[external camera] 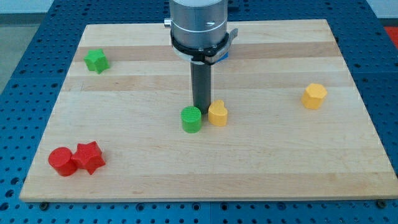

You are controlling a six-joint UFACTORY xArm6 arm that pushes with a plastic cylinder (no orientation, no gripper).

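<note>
My tip point(201, 110), bare and gripping nothing, sits just above the green cylinder point(191, 119), toward the view's top, with the yellow block point(217, 113) just right of the cylinder.

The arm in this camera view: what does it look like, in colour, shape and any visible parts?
Only the arm's lower end shows: a round grey metal housing with a black ring around its base, a small silver tab sticking out at each side, and a bit of blue showing behind it. Below it hangs a straight dark rod; my tip is plain and dark. No cables or markings can be seen.
</note>
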